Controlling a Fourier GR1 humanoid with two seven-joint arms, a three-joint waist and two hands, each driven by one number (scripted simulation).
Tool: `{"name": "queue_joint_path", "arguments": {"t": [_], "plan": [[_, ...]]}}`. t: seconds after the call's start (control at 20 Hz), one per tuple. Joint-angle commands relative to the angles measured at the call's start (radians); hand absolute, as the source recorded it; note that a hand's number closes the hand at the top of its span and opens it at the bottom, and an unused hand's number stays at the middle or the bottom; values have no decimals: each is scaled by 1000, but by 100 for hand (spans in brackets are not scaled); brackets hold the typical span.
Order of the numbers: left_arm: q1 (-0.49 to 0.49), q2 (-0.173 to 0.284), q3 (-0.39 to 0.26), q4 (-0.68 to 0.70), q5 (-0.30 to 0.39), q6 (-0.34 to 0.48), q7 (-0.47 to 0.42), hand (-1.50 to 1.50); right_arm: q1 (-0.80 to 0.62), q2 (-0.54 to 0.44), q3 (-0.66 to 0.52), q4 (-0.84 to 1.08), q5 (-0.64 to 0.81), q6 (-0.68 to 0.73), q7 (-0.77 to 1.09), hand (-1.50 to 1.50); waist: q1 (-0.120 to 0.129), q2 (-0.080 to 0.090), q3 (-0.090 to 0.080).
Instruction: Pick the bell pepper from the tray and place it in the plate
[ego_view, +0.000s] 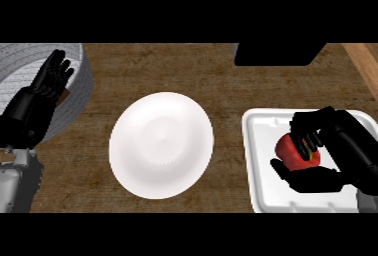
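Observation:
A red bell pepper (290, 149) lies in the white tray (260, 165) at the right of the counter. My right hand (319, 150) is curled round the pepper, fingers over its top and thumb below, hiding much of it. The pepper still seems to rest in the tray. A white plate (161, 145) sits in the middle of the counter, to the left of the tray, with nothing on it. My left hand (50, 76) rests open at the far left, fingers up.
A grey round container (80, 95) stands at the back left, partly behind my left hand. A dark block (279, 53) sits at the back edge, right of centre. Wooden counter surface shows between plate and tray.

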Motion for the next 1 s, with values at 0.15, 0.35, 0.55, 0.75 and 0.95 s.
{"name": "queue_joint_path", "arguments": {"t": [0.15,0.35,0.55,0.75,0.95], "plan": [[-25,-31,7,77,-12,-11,-48,0,-190,179,125,-14,51,68,215,150,8,4,0],[-6,-63,-36,-6,-41,16,1,0,-246,331,241,75,125,27,280,150,13,2,0],[-42,-40,-13,-14,-17,-6,38,0,-404,448,283,279,135,-39,354,150,24,5,0],[-28,-46,-16,57,-49,-15,-44,0,-520,452,342,508,133,-188,349,150,27,8,0],[0,-51,-16,-4,-42,-19,-17,0,-524,453,458,647,147,-338,335,150,28,5,1]]}}
